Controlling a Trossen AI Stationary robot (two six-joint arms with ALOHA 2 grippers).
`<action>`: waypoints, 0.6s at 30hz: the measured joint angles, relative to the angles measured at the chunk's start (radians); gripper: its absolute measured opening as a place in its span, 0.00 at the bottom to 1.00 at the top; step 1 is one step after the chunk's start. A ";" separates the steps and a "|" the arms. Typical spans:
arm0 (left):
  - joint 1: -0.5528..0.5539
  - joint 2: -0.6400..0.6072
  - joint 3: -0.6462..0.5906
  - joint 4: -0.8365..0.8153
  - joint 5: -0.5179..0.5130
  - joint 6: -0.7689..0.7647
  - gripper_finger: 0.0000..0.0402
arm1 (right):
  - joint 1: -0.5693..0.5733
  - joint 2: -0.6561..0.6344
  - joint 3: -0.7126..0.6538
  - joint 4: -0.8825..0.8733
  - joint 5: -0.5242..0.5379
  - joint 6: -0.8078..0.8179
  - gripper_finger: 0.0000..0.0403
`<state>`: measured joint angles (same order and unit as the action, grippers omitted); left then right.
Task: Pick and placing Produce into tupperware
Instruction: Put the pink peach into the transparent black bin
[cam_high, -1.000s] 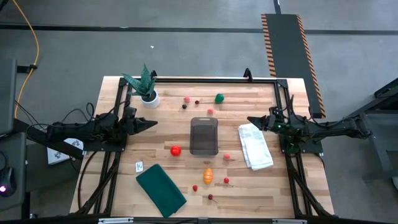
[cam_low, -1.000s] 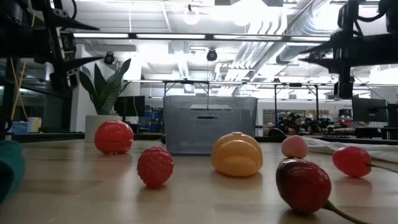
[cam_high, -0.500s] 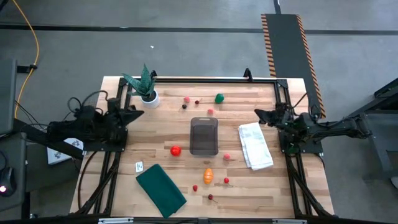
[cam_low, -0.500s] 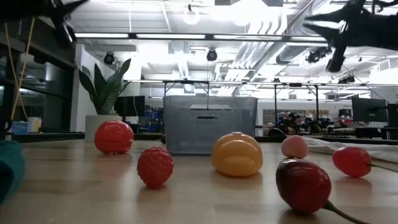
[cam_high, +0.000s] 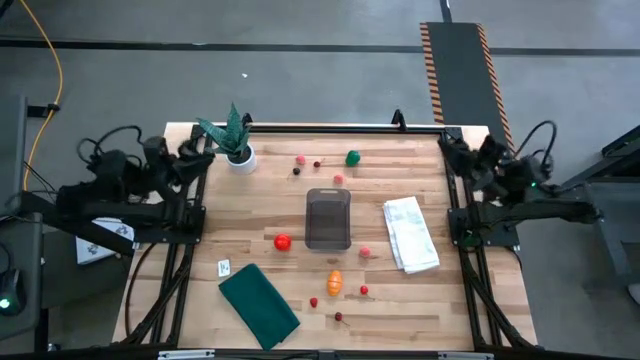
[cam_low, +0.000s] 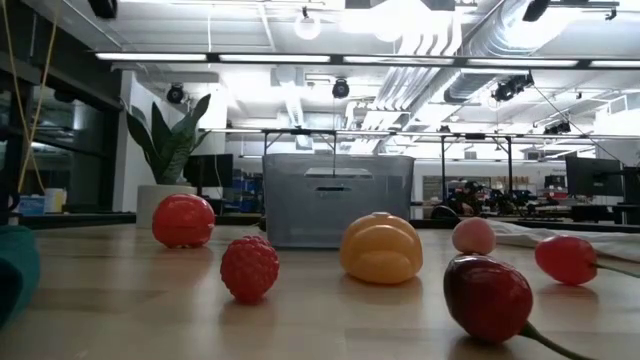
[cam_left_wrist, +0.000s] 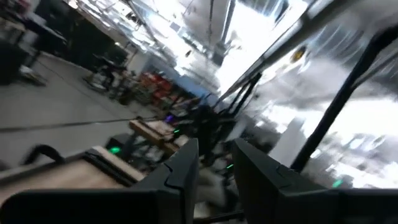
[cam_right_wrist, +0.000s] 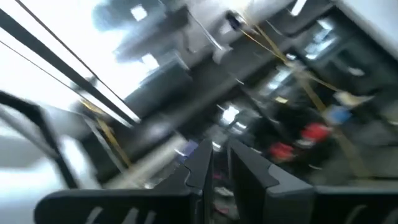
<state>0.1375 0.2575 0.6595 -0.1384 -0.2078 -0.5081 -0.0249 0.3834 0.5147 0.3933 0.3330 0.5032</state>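
Clear tupperware (cam_high: 327, 219) mid-bench, produce (cam_high: 283, 241) scattered around it. Left fingers (cam_left_wrist: 186, 168) nearly together, right fingers (cam_right_wrist: 202, 165) nearly together too, nothing held. Round pieces might roll away if bumped.

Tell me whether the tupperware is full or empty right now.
Empty. In the high view the tupperware shows only its bare grey floor; the produce, like the red ball, lies around it on the table.

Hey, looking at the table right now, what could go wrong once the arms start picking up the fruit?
1. The round produce, like the red ball, may roll when nudged.
2. The tupperware is light and unsecured; a placing bump could slide it.
3. The tiny berry near the table's front edge looks hard to pinch.
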 joint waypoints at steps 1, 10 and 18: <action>0.000 0.037 0.061 -0.057 -0.018 0.029 0.22 | -0.010 0.011 0.052 -0.102 0.005 -0.009 0.10; 0.000 0.388 0.630 -0.558 -0.134 0.272 0.22 | -0.061 0.178 0.460 -0.703 0.010 -0.076 0.10; 0.000 0.578 0.905 -0.832 -0.147 0.321 0.22 | -0.063 0.312 0.660 -0.911 -0.003 -0.132 0.10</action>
<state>0.1379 0.8355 1.5648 -0.9703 -0.3550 -0.1871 -0.0875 0.6950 1.1743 -0.5176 0.3304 0.3709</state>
